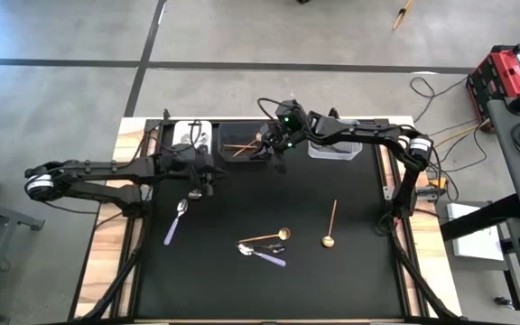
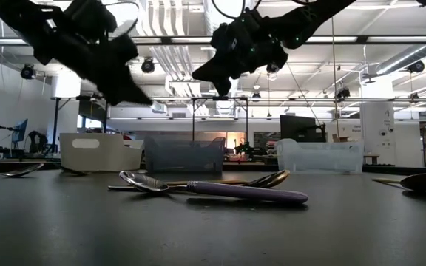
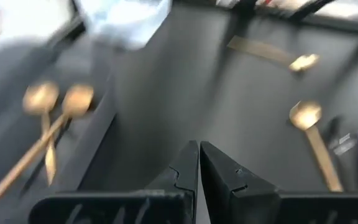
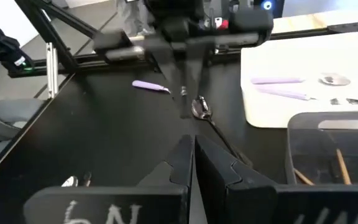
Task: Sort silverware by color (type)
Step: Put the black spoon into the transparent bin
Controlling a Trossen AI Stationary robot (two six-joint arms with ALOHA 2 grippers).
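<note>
My left gripper (image 1: pixel 204 179) (image 3: pixel 199 163) hangs shut and empty above the mat, just near of the white bin (image 1: pixel 192 135), which holds lilac-handled pieces (image 4: pixel 278 81). A dark grey spoon (image 4: pixel 201 109) lies on the mat under it. My right gripper (image 1: pixel 279 161) (image 4: pixel 194 155), also shut and empty, hovers by the near edge of the dark bin (image 1: pixel 242 144), where gold spoons (image 3: pixel 42 124) lie. Flat on the mat are a lilac-handled spoon (image 1: pixel 176 221), a gold spoon (image 1: pixel 269 236) beside another lilac-handled spoon (image 1: pixel 262 255) (image 2: pixel 220 191), and a gold spoon (image 1: pixel 330 226).
A clear bin (image 1: pixel 335 146) stands at the far edge, right of the dark bin. Black frame rails run along the mat's left and right sides. In the low view both grippers (image 2: pixel 117 81) (image 2: pixel 220 81) hang well above the table top.
</note>
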